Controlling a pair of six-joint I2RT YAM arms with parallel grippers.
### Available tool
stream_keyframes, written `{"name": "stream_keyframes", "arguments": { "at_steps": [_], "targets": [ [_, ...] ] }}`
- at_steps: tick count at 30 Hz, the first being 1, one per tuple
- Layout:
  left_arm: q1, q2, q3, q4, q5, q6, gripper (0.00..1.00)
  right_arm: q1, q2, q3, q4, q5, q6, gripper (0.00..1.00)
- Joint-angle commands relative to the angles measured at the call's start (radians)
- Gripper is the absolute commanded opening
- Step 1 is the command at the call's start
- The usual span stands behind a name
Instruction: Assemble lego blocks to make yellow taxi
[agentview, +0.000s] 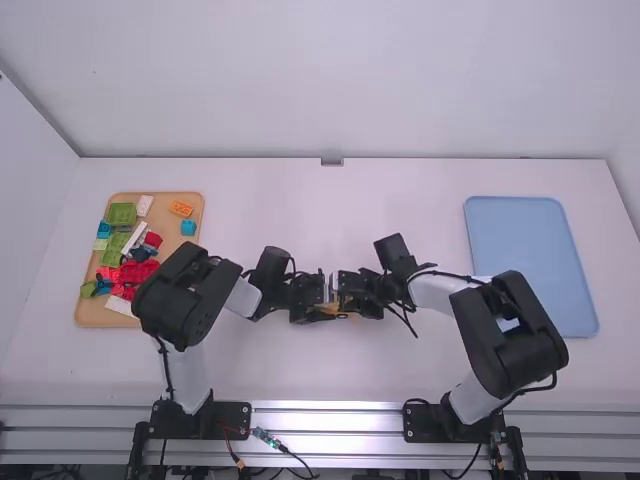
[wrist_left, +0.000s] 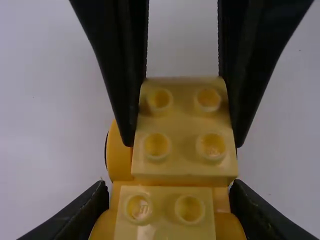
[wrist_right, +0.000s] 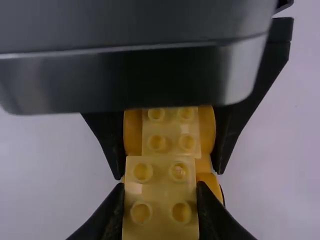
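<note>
White table (agentview: 400, 370) first, and at its right lies the blue tray (agentview: 530, 262); over on the left, the wooden tray (agentview: 190, 262) with loose colorful blocks (agentview: 140, 270). Between them the two grippers meet, nose to nose! The left gripper (agentview: 322, 305) is clamped on the yellow lego build (wrist_left: 162, 231), the right gripper (agentview: 345, 300) pinches a small yellow block (wrist_right: 161, 192) right at it; whether they are locked together, I can't tell.
</note>
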Motion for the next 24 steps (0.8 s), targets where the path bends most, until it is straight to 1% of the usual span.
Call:
{"name": "stream_keyframes", "arguments": {
  "at_steps": [1, 10, 24],
  "targets": [
    [-0.003, 0.009, -0.018, -0.011, -0.014, 0.012, 0.42, 0.002, 0.013, 0.008, -0.002, -0.013, -0.006, 0.00],
    [-0.003, 0.009, -0.018, -0.011, -0.014, 0.011, 0.42, 0.003, 0.042, 0.008, 0.039, -0.008, -0.004, 0.00],
    [-0.003, 0.009, -0.018, -0.004, -0.014, 0.011, 0.43, 0.004, 0.043, 0.009, 0.024, -0.014, -0.006, 0.01]
  ]
}}
